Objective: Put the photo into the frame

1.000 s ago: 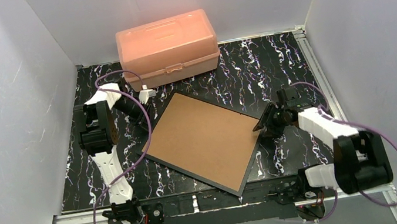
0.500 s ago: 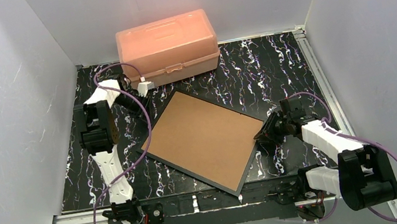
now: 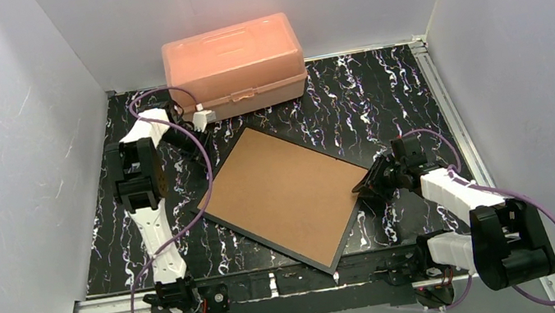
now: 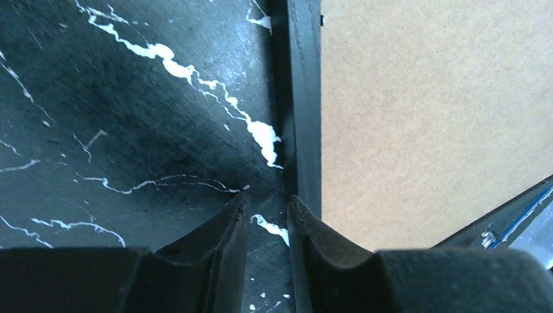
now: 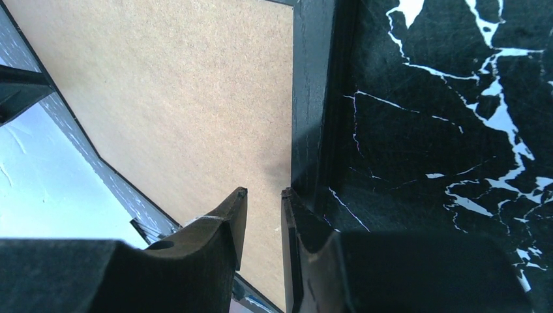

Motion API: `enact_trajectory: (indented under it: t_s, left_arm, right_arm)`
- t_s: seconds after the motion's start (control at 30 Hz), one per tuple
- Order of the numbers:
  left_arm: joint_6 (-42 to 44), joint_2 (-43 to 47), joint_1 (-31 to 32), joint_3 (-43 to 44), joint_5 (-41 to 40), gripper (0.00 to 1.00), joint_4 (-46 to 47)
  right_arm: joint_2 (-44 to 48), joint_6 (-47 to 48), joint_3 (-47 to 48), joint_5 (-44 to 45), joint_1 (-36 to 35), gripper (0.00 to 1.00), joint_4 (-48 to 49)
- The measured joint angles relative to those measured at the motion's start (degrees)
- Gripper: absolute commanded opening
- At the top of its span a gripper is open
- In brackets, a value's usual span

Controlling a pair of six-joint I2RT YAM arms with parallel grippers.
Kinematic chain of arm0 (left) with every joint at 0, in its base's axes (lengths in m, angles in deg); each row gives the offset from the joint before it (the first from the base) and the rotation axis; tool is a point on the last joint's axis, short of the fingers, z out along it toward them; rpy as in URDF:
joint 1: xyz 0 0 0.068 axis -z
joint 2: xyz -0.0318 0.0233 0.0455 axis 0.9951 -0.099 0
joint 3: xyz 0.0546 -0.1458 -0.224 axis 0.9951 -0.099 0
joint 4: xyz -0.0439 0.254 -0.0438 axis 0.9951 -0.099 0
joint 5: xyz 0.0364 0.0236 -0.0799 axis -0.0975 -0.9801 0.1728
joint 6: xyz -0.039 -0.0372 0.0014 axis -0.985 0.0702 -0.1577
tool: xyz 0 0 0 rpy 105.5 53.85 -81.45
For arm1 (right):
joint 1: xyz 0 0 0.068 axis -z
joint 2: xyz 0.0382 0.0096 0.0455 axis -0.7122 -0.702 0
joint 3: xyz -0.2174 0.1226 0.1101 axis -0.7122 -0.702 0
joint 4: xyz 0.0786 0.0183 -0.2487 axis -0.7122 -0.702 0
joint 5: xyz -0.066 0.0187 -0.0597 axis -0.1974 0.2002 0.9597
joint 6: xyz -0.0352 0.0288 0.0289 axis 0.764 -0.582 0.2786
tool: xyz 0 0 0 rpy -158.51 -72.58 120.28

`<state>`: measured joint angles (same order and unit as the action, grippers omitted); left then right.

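The frame (image 3: 268,242) lies face down at the middle of the table, its thin black rim around a brown backing board (image 3: 284,193). The photo is hidden. My left gripper (image 3: 203,153) is low at the frame's upper-left side. In the left wrist view its jaws (image 4: 267,207) stand a little open over bare table, and the right fingertip (image 4: 303,212) sits against the frame's rim (image 4: 304,98). My right gripper (image 3: 360,187) is at the frame's right side. Its jaws (image 5: 264,195) are narrowly open over the backing board (image 5: 182,98) beside the rim (image 5: 310,98), holding nothing.
A shut peach plastic box (image 3: 236,65) stands at the back, close behind the left arm's wrist. White walls close in the black marbled table (image 3: 382,99) on three sides. An aluminium rail (image 3: 301,279) runs along the near edge by the frame's lowest corner.
The right gripper slid nearer along the frame's right edge and its jaws narrowed. The left wrist drew back slightly toward the box and its jaws opened a little.
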<state>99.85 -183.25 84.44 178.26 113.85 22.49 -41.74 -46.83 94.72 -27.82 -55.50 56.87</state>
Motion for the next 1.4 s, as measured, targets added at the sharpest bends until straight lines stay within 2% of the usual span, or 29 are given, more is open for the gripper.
enact_trajectory:
  t_s: [0.13, 0.3, 0.77, 1.4]
  left_arm:
    - [-0.11, -1.42, 0.09, 1.11, 0.46, 0.25, 0.39]
    - [-0.28, -1.57, 0.26, 1.18, 0.50, 0.18, 0.68]
    - [-0.22, 0.07, 0.37, -2.32, 2.05, 0.18, 3.26]
    - [-0.22, 1.77, 0.44, -4.98, 2.01, 0.18, 5.97]
  right_arm:
    - [-0.11, 0.09, 0.00, -0.07, 0.00, 0.34, -0.02]
    - [-0.11, 0.50, 0.17, -0.04, 0.00, 0.34, -0.55]
    - [-0.46, 0.66, 0.15, -0.52, 0.00, 0.34, -0.31]
    - [-2.36, -1.90, -1.55, -0.83, -2.32, 0.31, 5.18]
